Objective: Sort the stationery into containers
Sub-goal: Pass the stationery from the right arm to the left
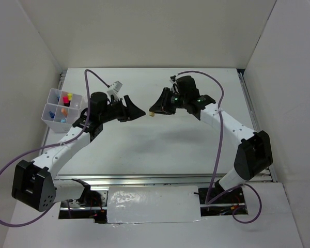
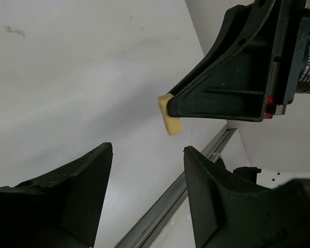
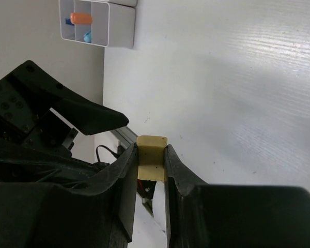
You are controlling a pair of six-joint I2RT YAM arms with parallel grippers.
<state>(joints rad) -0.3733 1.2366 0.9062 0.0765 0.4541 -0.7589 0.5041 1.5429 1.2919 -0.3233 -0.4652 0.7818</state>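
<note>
On the bench (image 1: 160,150), find the organizer box (image 1: 52,120) well left of the left claw (image 2: 147,150), with stationery (image 1: 65,99) inside. The left claw is open and faces the right claw (image 3: 151,146). The right claw grips a small cream block (image 2: 170,114) between its tips.

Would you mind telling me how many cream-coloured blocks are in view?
1. The cream block is pinched in the right gripper, held out toward the open left gripper. Others could lie hidden inside the organizer box.
</note>
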